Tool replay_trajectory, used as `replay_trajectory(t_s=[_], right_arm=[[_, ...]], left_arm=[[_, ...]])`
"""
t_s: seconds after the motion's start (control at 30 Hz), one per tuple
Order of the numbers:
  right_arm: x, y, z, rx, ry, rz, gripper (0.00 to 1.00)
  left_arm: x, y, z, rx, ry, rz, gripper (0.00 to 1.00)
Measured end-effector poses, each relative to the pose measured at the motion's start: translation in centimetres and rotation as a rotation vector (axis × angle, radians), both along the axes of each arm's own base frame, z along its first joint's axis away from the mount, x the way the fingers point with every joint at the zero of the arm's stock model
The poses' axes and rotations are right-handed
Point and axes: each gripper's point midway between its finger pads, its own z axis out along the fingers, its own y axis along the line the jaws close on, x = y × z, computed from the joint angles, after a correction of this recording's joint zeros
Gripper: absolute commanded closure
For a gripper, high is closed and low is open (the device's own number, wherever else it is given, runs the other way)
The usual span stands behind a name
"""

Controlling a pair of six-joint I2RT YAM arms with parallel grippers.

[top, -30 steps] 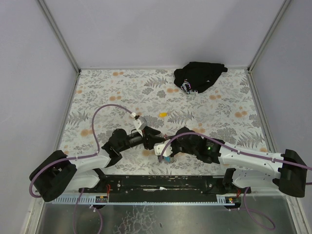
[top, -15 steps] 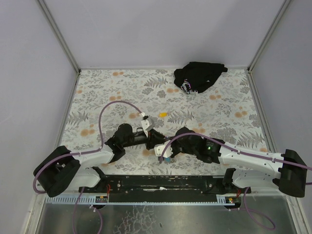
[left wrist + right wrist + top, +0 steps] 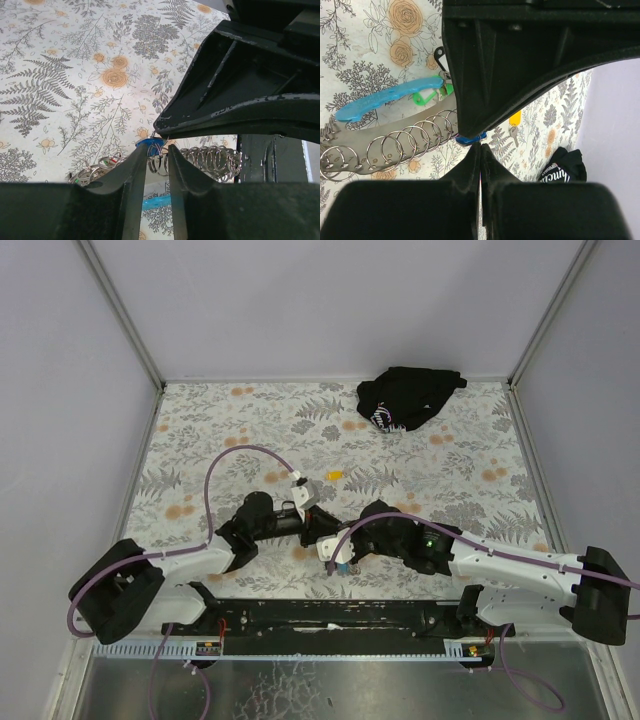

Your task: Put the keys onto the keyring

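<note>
Above the table (image 3: 220,420), a little nearer than its middle, about 6 o'clock, the two arms meet nose to nose. The right gripper (image 3: 480,147) has its fingers pressed together. The blue tag of the keys (image 3: 470,139) sits right at their tips, close up against the left gripper (image 3: 157,151). Whether the tag is actually pinched there I cannot tell. The left gripper's fingers stand a narrow slit apart, with the tag at their tips and a metal loop showing through the slit. I cannot make out whether they clamp anything. The keyring (image 3: 402,145) hangs above the table just beside both grippers, its loops in a row, next to a blue strap (image 3: 385,101) with green tags (image 3: 427,95). A small yellow piece (image 3: 335,475) lies at 12 o'clock from the grippers. A black cloth (image 3: 408,398) sits well apart at 1 o'clock, by the far edge.
</note>
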Motion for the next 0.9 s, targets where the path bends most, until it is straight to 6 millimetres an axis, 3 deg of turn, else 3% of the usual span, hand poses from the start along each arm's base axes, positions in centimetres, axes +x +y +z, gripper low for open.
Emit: replay_trajectory(t_s=[0.6,0.9], right_arm=[[0.0,0.0,0.3,0.008,-0.003,0.000,1.00],[-0.1,-0.2,0.5,0.013,-0.004,0.002,1.00]], left_arm=[[0.4,0.6,0.9,-0.012,-0.023,0.015,0.80],[0.8,1.1,1.5,-0.019,-0.038,0.043,0.74]])
